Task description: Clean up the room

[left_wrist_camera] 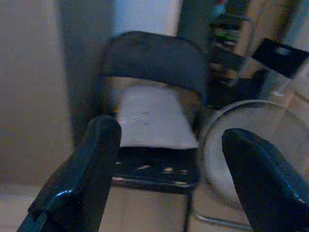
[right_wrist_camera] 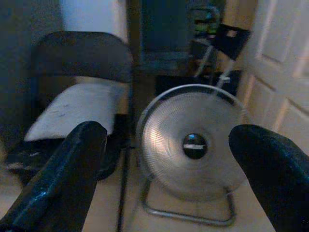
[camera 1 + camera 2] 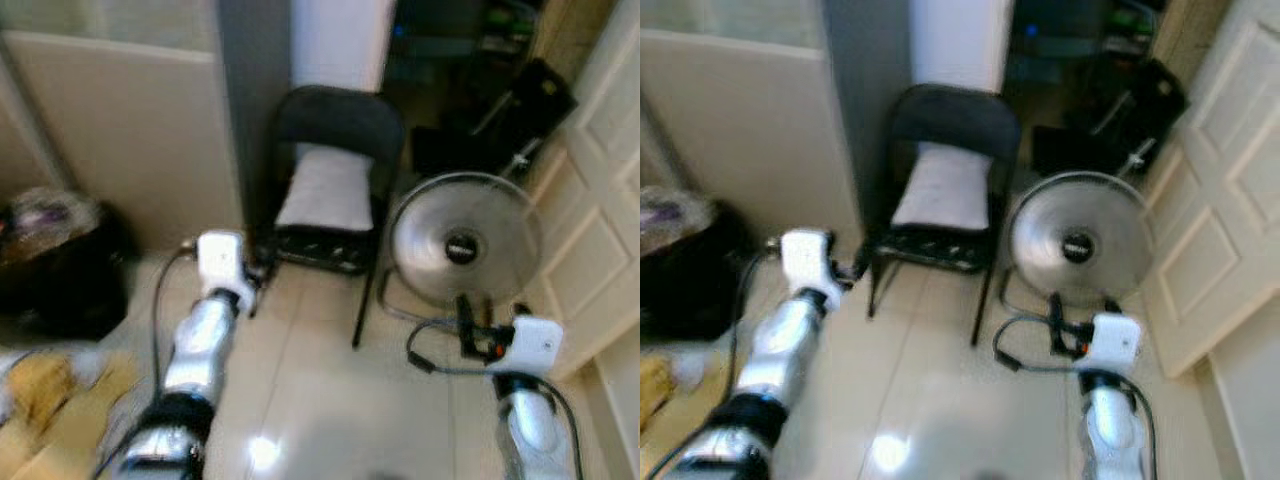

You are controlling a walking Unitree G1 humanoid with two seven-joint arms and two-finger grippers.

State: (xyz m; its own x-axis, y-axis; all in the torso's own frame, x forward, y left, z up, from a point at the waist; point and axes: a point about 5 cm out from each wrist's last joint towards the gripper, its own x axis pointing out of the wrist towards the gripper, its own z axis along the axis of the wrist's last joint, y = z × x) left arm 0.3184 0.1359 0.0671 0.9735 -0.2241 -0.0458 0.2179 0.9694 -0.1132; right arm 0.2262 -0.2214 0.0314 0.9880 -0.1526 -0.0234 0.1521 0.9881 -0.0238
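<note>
I have both arms raised ahead of me, the left end effector [image 1: 166, 179] spread wide and holding nothing, the right end effector [image 2: 166, 179] likewise wide apart and empty. Straight ahead stands a black folding chair [image 3: 335, 130] with a white cushion [image 3: 326, 188] on its seat, a floor fan [image 3: 464, 240] just beside it. My worry is snagging the fan's stand or clipping the white door [image 3: 600, 200] if I walk on. At my left a dark bag [image 3: 60, 265] holds some blurred clutter I cannot identify.
</note>
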